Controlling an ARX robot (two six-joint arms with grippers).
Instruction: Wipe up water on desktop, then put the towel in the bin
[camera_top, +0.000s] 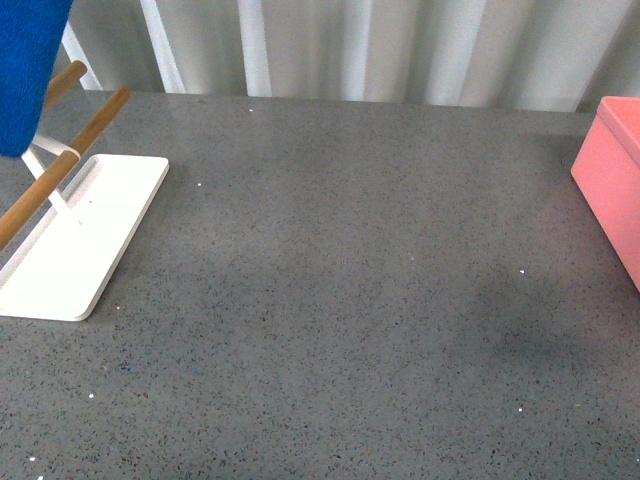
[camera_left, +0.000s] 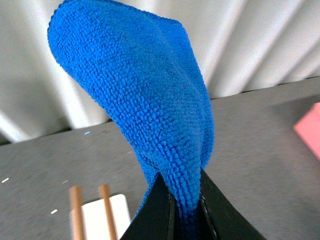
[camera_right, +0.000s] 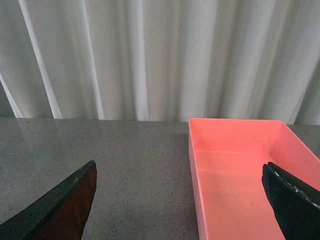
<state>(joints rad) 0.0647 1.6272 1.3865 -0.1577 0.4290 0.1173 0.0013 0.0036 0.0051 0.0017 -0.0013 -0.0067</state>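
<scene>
Left pincer (camera_left: 186, 207) is clenched on a fold of the towel (camera_left: 145, 100), which hangs clear of the tabletop (camera_top: 350, 280) at the upper left of the front view, over the wooden rods (camera_top: 95, 125) of the white tray (camera_top: 100, 220). Held high, the floppy cloth probably avoids dragging. Right pincer (camera_right: 177, 200) is spread wide and empty, facing the bin (camera_right: 235, 121), which sits at the front view's right edge, well apart from the towel. No water can be made out.
</scene>
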